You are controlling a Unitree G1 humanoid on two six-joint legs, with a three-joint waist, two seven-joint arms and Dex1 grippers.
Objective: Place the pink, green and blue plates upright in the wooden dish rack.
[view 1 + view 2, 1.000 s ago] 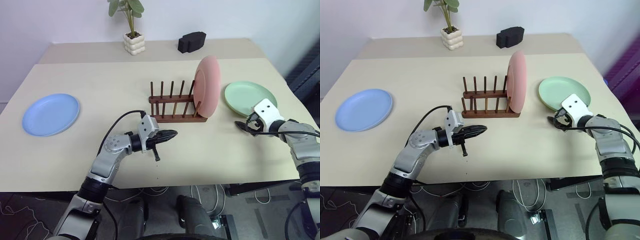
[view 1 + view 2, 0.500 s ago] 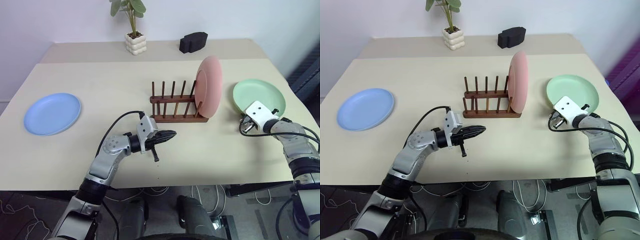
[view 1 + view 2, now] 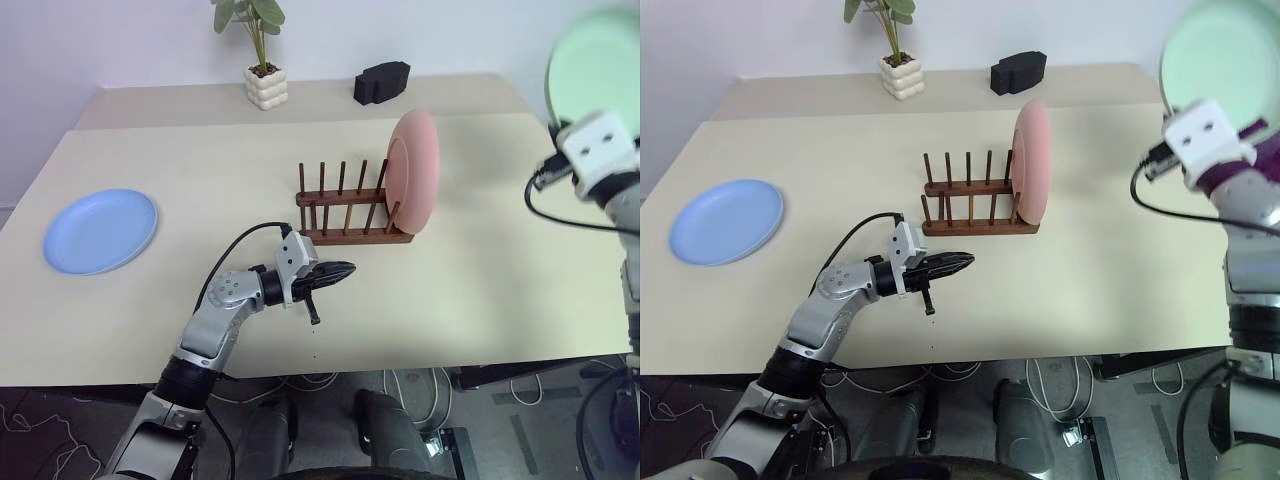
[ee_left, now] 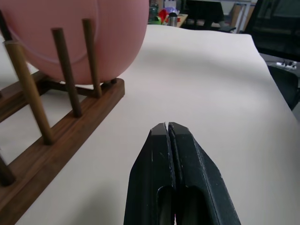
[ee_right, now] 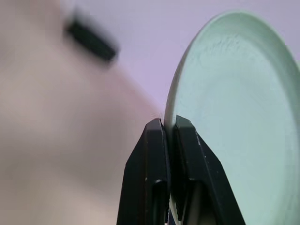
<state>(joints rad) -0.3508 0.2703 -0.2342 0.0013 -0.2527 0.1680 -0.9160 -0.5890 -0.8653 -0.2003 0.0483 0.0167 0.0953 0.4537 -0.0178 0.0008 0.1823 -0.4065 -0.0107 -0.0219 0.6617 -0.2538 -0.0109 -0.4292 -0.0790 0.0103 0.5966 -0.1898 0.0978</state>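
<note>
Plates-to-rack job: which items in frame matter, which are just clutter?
Job items:
- salmon pink round plate, standing upright in the rack
- pale mint green round plate, lifted, gripped at its rim by the right hand
- light blue round plate, flat on the table
- dark brown wooden dish rack

Clutter:
- potted plant in white pot
- black block

No writing, label, brand mark, number or sign can be read anywhere in these pictures.
</note>
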